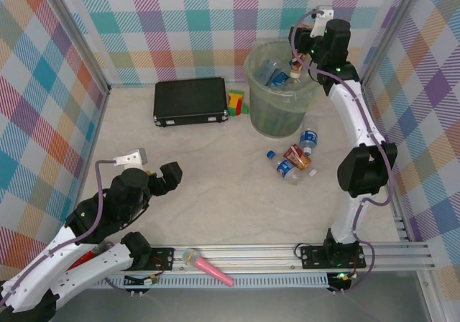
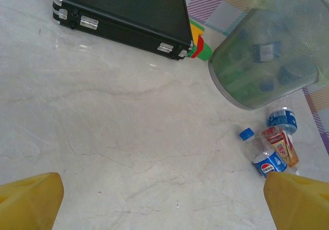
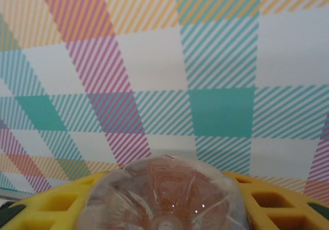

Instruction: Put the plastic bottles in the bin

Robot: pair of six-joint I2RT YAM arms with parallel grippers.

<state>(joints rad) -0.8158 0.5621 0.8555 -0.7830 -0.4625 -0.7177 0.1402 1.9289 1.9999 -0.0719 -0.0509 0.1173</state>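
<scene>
While clamping a crushed bottle (image 3: 164,194), hung the right gripper (image 1: 301,29) over the bin (image 1: 267,113); seemingly for dropping. Held the left gripper (image 1: 164,180) splayed, empty, toward the table's (image 1: 215,192) near-left corner.

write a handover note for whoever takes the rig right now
Right gripper: shut on a clear bottle, held over the bin, not yet dropped.
Left gripper: open, empty, above the table at near left.
Done: several bottles lie in the bin.
Left: release the held one, then fetch the three bottles lying together on the table just in front of the bin.
</scene>
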